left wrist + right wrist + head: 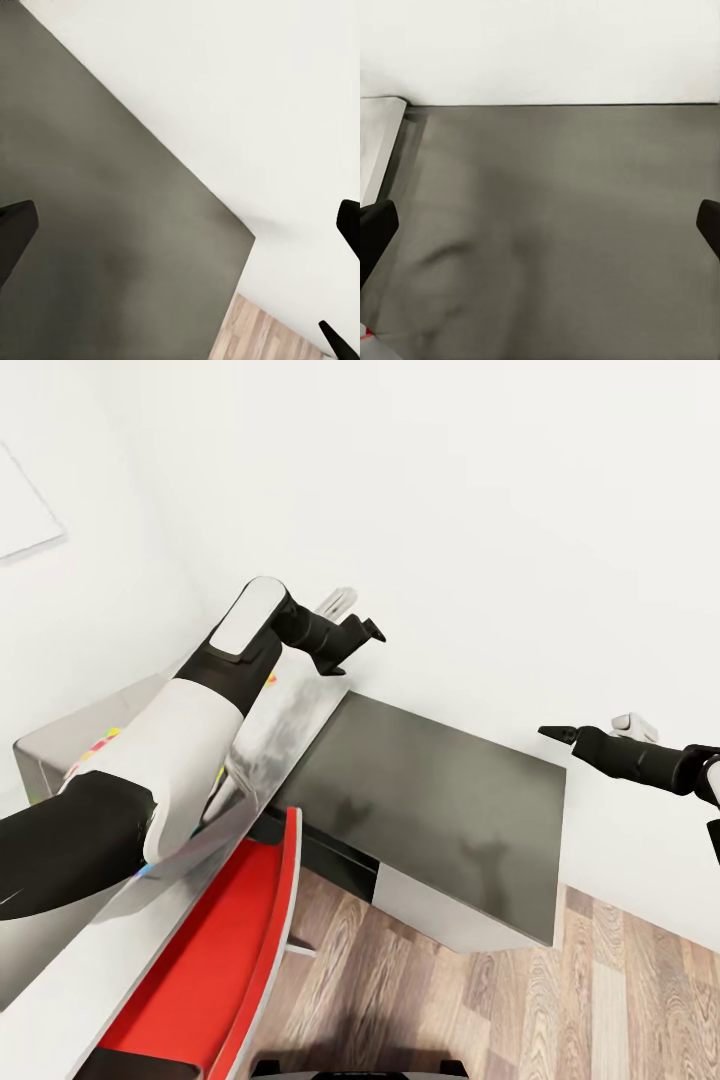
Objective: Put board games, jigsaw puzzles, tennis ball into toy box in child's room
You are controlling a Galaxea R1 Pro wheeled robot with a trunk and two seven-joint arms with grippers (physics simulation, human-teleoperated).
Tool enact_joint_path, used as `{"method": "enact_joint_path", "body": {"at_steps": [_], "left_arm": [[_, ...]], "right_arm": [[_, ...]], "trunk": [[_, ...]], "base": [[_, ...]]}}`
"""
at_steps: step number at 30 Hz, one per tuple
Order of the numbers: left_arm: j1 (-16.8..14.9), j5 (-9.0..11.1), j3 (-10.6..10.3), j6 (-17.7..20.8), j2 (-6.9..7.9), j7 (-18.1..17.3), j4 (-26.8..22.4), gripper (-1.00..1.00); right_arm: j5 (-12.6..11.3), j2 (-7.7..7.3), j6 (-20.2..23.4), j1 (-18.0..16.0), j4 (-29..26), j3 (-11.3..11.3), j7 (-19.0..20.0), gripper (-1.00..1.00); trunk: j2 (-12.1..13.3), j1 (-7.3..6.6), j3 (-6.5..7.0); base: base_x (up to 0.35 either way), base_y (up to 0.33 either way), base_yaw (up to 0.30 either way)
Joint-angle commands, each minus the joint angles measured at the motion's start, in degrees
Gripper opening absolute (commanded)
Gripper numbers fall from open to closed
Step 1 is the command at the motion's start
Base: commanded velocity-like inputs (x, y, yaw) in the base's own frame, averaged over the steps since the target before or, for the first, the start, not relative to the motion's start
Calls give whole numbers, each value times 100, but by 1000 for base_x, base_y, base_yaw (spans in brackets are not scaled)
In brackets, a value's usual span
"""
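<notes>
Head view takes in a white wall (480, 510), wood floor (430, 980) and a dark grey table (440, 800) set against the wall. At its left end stands a grey open box, seemingly the toy box (60, 745), with its lid flap (270, 740) leaning out; coloured bits inside are mostly hidden by the left arm. A red chair (220, 970) is cut off below. Left gripper (355, 635) hangs above the table, jaws spread wide, empty. Right gripper (560, 733) likewise gapes, touching nothing.
</notes>
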Motion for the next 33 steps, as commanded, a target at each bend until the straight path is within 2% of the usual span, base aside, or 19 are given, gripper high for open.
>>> {"method": "enact_joint_path", "body": {"at_steps": [1, 8, 13, 24, 33], "left_arm": [[-5, 55, -6, -5, 0, 58, -3, 100], [-5, 55, -104, -5, 0, 58, 8, 100], [-5, 55, -143, -5, 0, 58, 4, 100], [-5, 55, -169, -9, 0, 58, 10, 100], [-5, 55, -173, -10, 0, 64, 21, 100]], "right_arm": [[-60, -1, 19, -5, -5, -2, -57, 100], [-60, -1, 19, 36, -5, -2, -57, 100], [-58, -1, 19, 67, -5, -2, -57, 100], [-59, -1, 19, 101, -5, -2, -57, 100], [-56, -1, 19, 115, -5, -2, -57, 100]], "trunk": [[-10, 3, -9], [-10, 3, -9], [-10, 3, -9], [-10, 3, -9], [-10, 3, -9]], "base": [[10, 0, 0], [20, 0, 0], [186, -15, -20], [88, -13, -171], [10, -2, -47]]}}
